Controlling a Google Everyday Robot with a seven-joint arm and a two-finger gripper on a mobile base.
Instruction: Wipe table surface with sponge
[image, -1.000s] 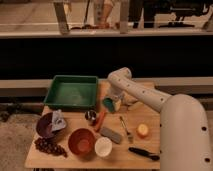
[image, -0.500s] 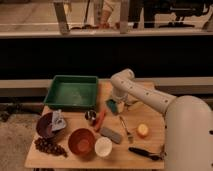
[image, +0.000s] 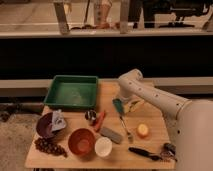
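The light-brown wooden table surface (image: 150, 117) fills the lower half of the camera view. The white arm reaches in from the right and bends down over the table's middle back part. My gripper (image: 125, 103) sits at its end, low over the wood, just right of the green tray. It is shut on the teal-green sponge (image: 118, 106), which lies flat against the tabletop at the gripper's left side. The fingers are mostly hidden behind the wrist.
A green tray (image: 72, 92) stands at the back left. In front are a purple bowl (image: 45, 126), dark grapes (image: 48, 147), an orange bowl (image: 81, 141), a white cup (image: 103, 147), a grey block (image: 111, 134), a fork (image: 125, 129), a yellow fruit (image: 143, 130) and a black tool (image: 145, 152).
The gripper and the sponge have slid to the right and slightly toward the front across the tabletop, away from the tray. Nothing else has moved.
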